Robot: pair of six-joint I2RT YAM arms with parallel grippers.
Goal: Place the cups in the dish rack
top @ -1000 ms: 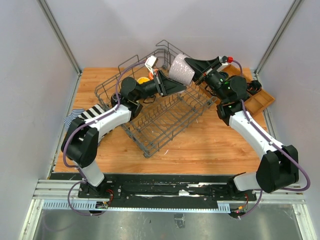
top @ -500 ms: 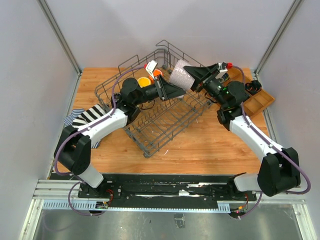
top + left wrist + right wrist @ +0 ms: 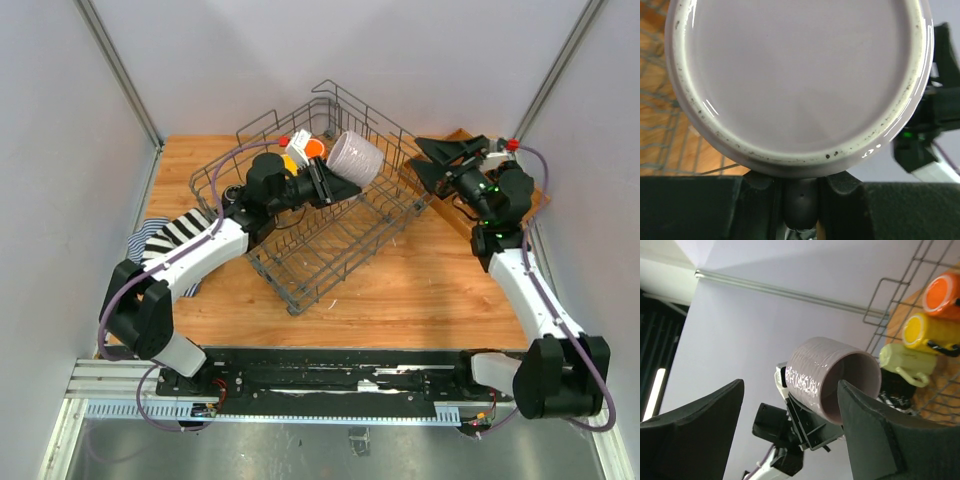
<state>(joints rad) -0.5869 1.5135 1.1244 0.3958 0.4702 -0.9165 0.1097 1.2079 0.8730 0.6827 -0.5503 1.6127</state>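
**Lavender mug held over the dish rack**

Top view: the left gripper (image 3: 338, 180) is clenched on the lavender-grey mug (image 3: 355, 160), which hangs tilted on its side above the far part of the dish rack (image 3: 290, 292). The right gripper (image 3: 427, 164) is well apart on the right, released and holding nothing.

Left wrist view: one round glazed end of the mug fills the frame. The dark fingers (image 3: 690, 207) pinch a narrow grey part, probably the handle.

Right wrist view: the spread fingers (image 3: 695, 430) frame the distant mug. The orange mug (image 3: 942, 295), yellow mug (image 3: 932, 332) and cream mug (image 3: 910, 362) lie in the rack.

The mug looks like rigid, glossy ceramic, so it is likely slippery and chippable against wire. Its wall or handle offers the safest hold.
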